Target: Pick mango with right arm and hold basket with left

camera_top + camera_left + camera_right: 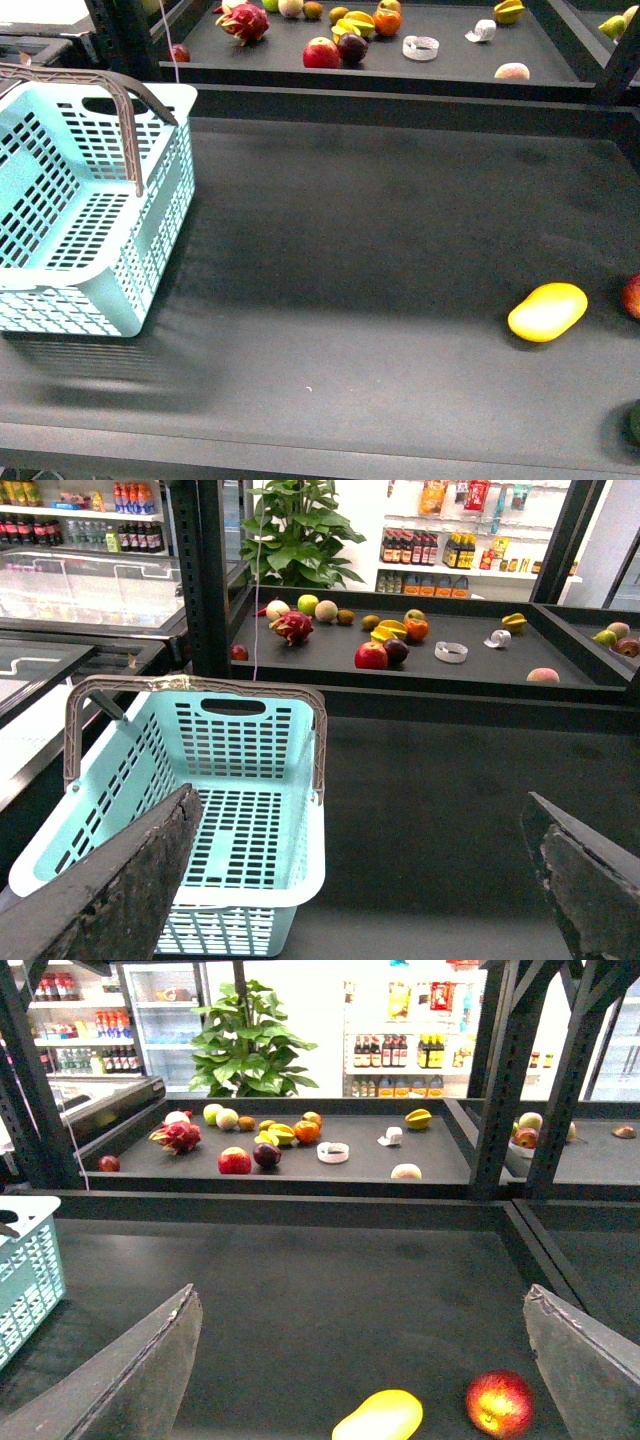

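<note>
The yellow mango (547, 311) lies on the dark table at the right; it also shows in the right wrist view (378, 1417). The turquoise basket (150, 210) stands empty at the left, its grey-brown handles (128, 110) up. Neither gripper shows in the front view. In the left wrist view my left gripper (365, 880) is open and empty, its fingers (120, 880) spread wide, hanging above and short of the basket's (300, 830) near rim. My right gripper (360, 1360) is open and empty, with the mango low between its fingers (590, 1360), not touched.
A small red-and-yellow round fruit (498, 1402) lies right beside the mango, at the table's right edge (632, 295). A raised back shelf (450, 70) holds several fruits, a dragon fruit (243, 22) and a white ring (421, 47). Black frame posts (500, 1080) stand at the sides.
</note>
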Motion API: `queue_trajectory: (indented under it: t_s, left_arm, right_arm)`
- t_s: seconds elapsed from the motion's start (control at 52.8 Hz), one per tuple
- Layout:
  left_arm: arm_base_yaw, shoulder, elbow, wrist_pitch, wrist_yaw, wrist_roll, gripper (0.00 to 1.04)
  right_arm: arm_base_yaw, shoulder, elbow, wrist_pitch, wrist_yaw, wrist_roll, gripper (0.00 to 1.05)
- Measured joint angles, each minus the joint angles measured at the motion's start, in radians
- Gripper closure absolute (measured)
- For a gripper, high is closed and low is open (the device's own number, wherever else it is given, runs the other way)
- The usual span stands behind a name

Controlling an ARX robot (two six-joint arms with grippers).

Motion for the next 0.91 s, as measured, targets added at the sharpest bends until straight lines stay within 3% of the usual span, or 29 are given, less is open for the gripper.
queue_trajectory:
  t_s: [0.776,0.795,0.852,0.909]
  left_arm:
    - [-0.002,0.001,0.000,0.001,-0.010,0.000,0.08]
    - [-0.021,0.009,0.000,0.011,-0.063,-0.013,0.08]
    - [-0.119,0.064,0.000,0.087,-0.343,-0.082,0.08]
    - [-0.181,0.135,0.002,0.134,-0.521,-0.138,0.08]
  right_arm:
    - [0.000,0.000,0.000,0.000,0.000,0.000,0.08]
    - [0.000,0.000,0.000,0.000,0.000,0.000,0.08]
    - [0.000,0.000,0.000,0.000,0.000,0.000,0.08]
    - [0.000,0.000,0.000,0.000,0.000,0.000,0.08]
